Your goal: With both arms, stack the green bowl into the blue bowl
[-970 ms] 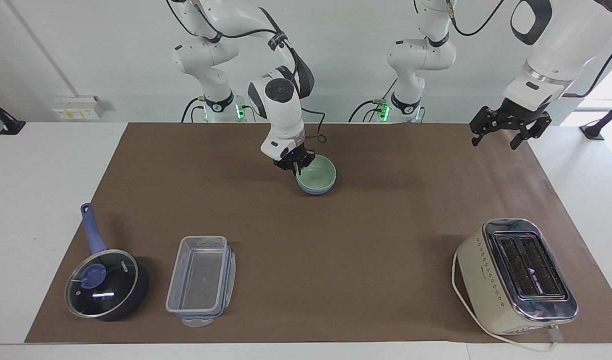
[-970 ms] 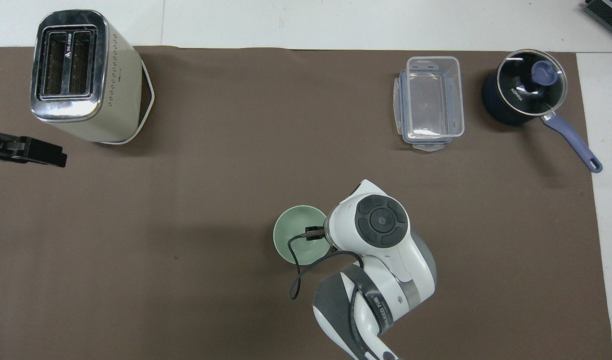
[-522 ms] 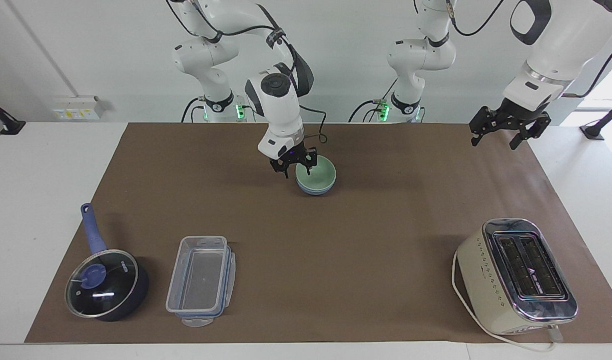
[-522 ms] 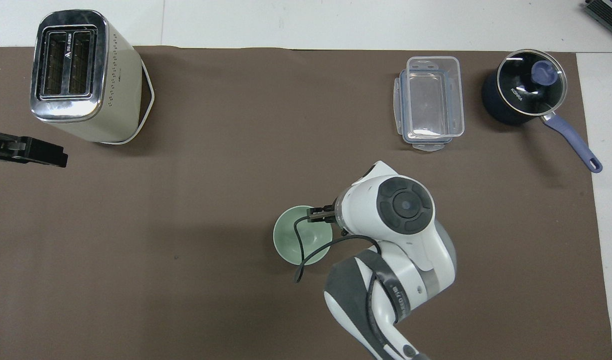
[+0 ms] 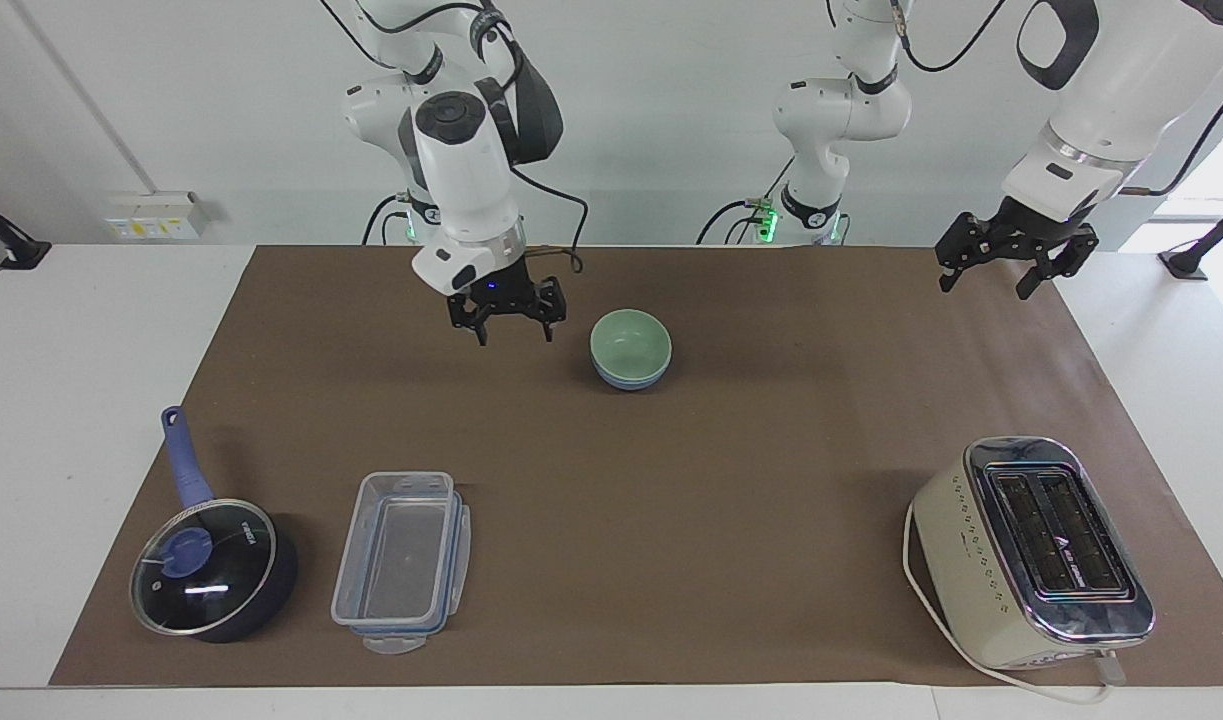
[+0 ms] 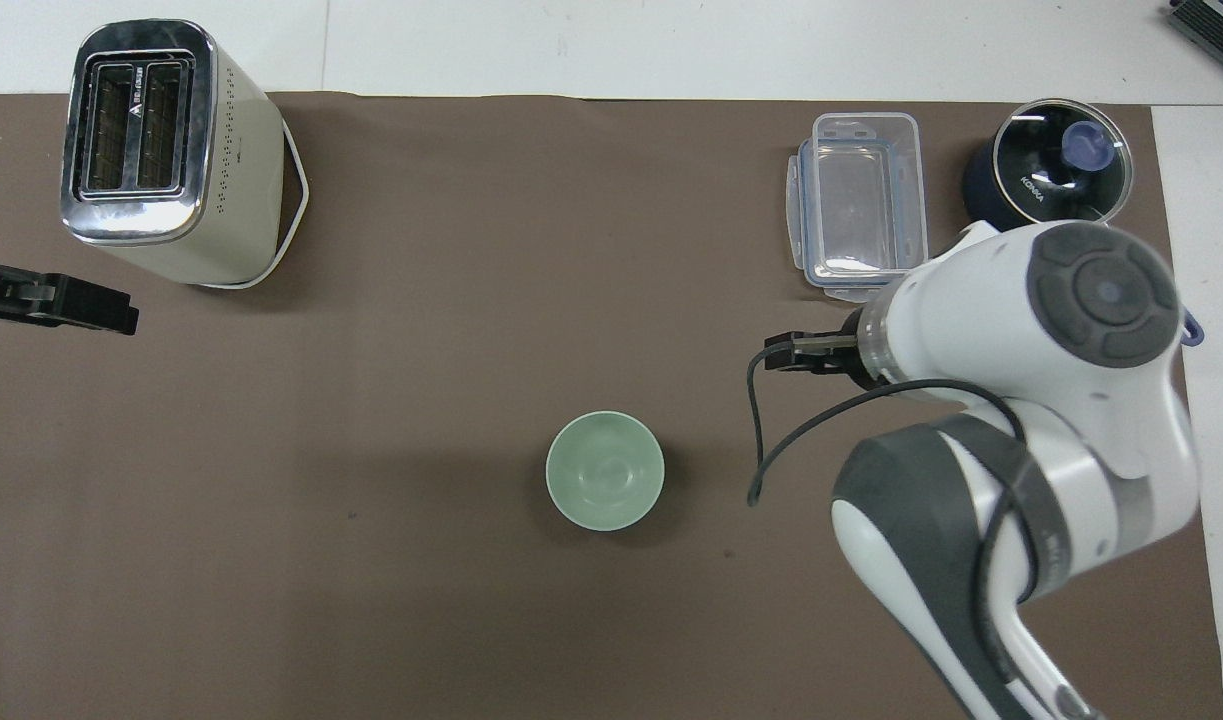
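Note:
The pale green bowl (image 5: 630,343) sits nested in the periwinkle-blue bowl (image 5: 630,381), of which only the lower side shows under the green rim. They stand mid-table, near the robots. In the overhead view only the green bowl (image 6: 605,470) shows; the blue bowl is hidden under it. My right gripper (image 5: 514,334) is open and empty, raised over the mat beside the bowls toward the right arm's end; its wrist hides most of it in the overhead view. My left gripper (image 5: 986,286) is open and empty, and waits over the mat's edge at the left arm's end.
A cream and chrome toaster (image 5: 1036,550) stands far from the robots at the left arm's end. A clear plastic container (image 5: 401,560) and a dark blue lidded saucepan (image 5: 211,570) stand far from the robots at the right arm's end.
My right gripper has let go of the green bowl's rim, risen and moved off toward the right arm's end. The bowls stay nested. The left arm has barely moved.

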`<action>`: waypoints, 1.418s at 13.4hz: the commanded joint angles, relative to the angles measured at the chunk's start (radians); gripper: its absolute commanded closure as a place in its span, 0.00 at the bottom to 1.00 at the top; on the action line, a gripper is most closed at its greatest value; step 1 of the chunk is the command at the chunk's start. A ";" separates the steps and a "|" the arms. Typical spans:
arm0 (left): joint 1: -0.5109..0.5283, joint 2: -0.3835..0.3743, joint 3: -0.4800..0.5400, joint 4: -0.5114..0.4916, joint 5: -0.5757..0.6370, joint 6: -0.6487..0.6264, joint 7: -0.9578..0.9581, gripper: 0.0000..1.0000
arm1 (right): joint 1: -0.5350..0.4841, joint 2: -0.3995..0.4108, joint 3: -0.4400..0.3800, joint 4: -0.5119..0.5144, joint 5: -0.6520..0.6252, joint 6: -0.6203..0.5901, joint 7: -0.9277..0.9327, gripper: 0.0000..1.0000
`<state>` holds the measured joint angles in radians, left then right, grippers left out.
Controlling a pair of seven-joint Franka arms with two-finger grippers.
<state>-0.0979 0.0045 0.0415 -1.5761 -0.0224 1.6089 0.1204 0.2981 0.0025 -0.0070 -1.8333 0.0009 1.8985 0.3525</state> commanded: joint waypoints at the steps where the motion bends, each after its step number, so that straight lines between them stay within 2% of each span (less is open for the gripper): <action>1: -0.002 -0.005 0.000 0.008 0.004 -0.010 -0.004 0.00 | -0.059 -0.021 0.005 0.106 -0.016 -0.139 -0.015 0.00; 6: 0.004 -0.005 0.001 0.011 0.004 -0.010 0.002 0.00 | -0.143 -0.079 0.001 0.156 -0.016 -0.229 -0.116 0.00; 9: 0.009 -0.005 0.001 0.010 0.004 -0.015 0.001 0.00 | -0.218 -0.084 -0.021 0.256 -0.012 -0.349 -0.223 0.00; 13: 0.001 -0.005 0.002 0.010 0.006 -0.020 -0.002 0.00 | -0.264 -0.084 -0.060 0.305 -0.004 -0.462 -0.302 0.00; 16: 0.000 -0.005 0.001 0.008 0.004 -0.015 -0.007 0.00 | -0.263 -0.137 -0.057 0.261 0.002 -0.455 -0.302 0.00; 19: -0.002 -0.005 0.001 0.008 0.006 -0.018 -0.008 0.00 | -0.258 -0.141 -0.054 0.255 0.001 -0.450 -0.310 0.00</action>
<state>-0.0975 0.0041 0.0434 -1.5761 -0.0224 1.6088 0.1198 0.0464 -0.1176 -0.0687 -1.5499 -0.0042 1.4497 0.0674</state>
